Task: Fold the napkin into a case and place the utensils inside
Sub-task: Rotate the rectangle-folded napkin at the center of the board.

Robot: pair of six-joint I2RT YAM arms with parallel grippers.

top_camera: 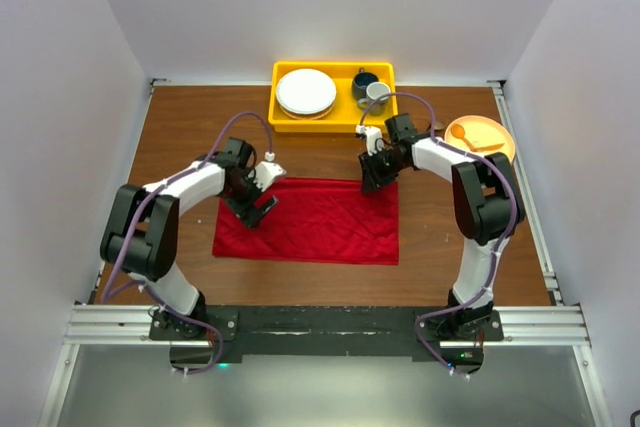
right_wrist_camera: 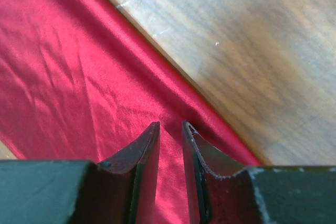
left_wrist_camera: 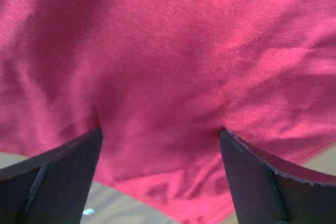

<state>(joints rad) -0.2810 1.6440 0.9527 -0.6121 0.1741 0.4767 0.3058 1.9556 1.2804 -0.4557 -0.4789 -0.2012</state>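
The red napkin [top_camera: 320, 222] lies flat on the wooden table as a wide rectangle. My left gripper [top_camera: 257, 209] is over its left part, jaws wide open, with both fingertips resting on the cloth [left_wrist_camera: 173, 51]; in the left wrist view the gripper [left_wrist_camera: 160, 135] is close to the napkin's near edge. My right gripper [top_camera: 375, 179] is at the napkin's far right corner. In the right wrist view the gripper [right_wrist_camera: 170, 127] has its jaws nearly together on a raised ridge of the red cloth [right_wrist_camera: 63, 77] beside its edge. A gold spoon [top_camera: 468, 133] lies on an orange plate [top_camera: 495, 142] at the right.
A yellow tray [top_camera: 334, 125] stands at the back centre with white plates [top_camera: 306, 92] and mugs [top_camera: 370, 89] in it. Bare wood table [right_wrist_camera: 252, 51] surrounds the napkin. White walls close in the left, right and back.
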